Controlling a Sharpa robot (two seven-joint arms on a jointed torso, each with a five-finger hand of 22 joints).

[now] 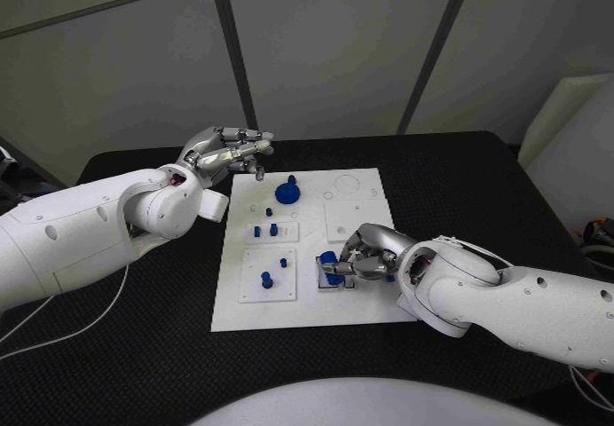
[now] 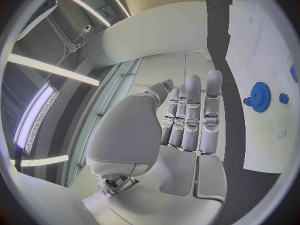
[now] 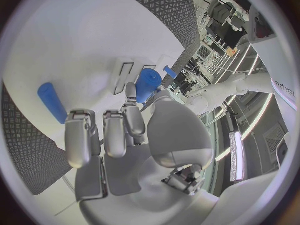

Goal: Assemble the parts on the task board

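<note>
A: Head view, item one: task board (image 1: 365, 306), white plate at the middle of the black table (image 1: 153, 355). Contents?

B: Blue gear (image 1: 289, 192) near the board's far edge, standing on the plate. Small blue pegs (image 1: 266, 232) in the raised white tiles on the side toward the left arm. One blue part (image 1: 332, 268) on the near tile, under the right hand.

A: Item two: right hand (image 1: 362, 256). Position against that part?

B: Directly over it, fingers curled down round it and touching it. Right wrist view shows the blue part (image 3: 147, 84) at the fingertips (image 3: 130, 92); the other fingers are bent in beside it. A second blue cylinder (image 3: 52, 102) lies on the board just beside the hand, not touched. Whether the grip is fully closed on the part I cannot tell.

A: Item three: left hand (image 1: 228, 151).

B: Raised off the board's far corner, apart from the gear, holding nothing. Left wrist view: left hand (image 2: 187, 120) with fingers straight and side by side, palm bare; the gear (image 2: 259, 96) and a small blue peg (image 2: 283, 98) lie well apart from it on the board (image 2: 262, 150).
</note>
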